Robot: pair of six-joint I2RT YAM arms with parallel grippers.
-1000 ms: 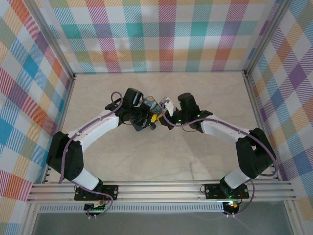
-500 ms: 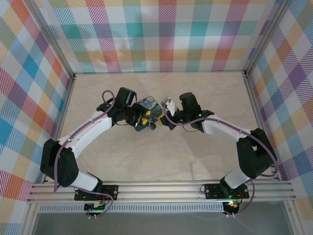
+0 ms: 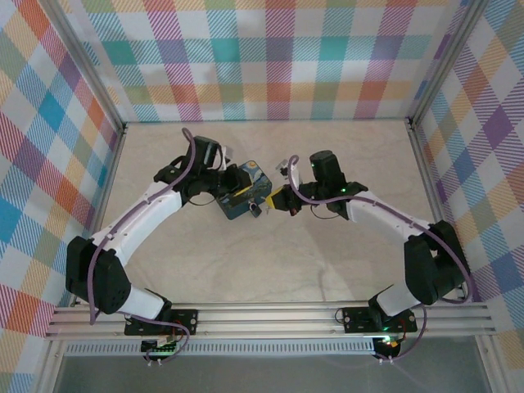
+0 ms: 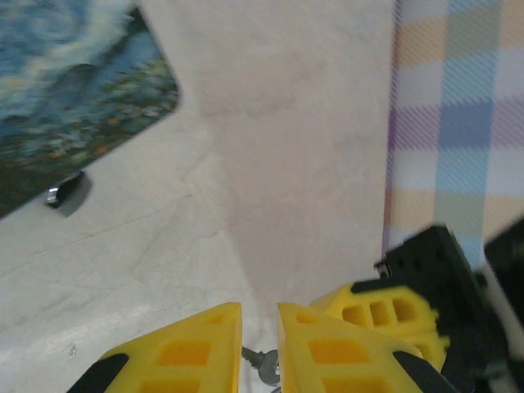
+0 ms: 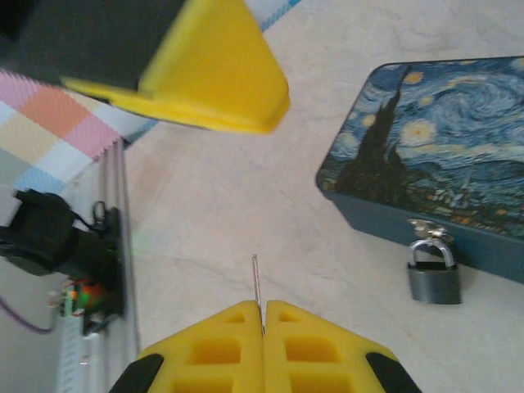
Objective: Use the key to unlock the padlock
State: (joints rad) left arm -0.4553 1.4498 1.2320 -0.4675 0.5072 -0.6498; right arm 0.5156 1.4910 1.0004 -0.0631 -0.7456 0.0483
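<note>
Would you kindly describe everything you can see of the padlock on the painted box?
The padlock is small, with a dull dark-grey metal body and a thin silvery U-shaped shackle. The shackle is closed and looped through the silvery latch on the dark side wall of the box. Its body lies just below that latch, apparently resting on the pale table. Nothing else seems to touch it.

Bright, even light with faint shadows; the left wrist view is blurred, the others fairly sharp.
</note>
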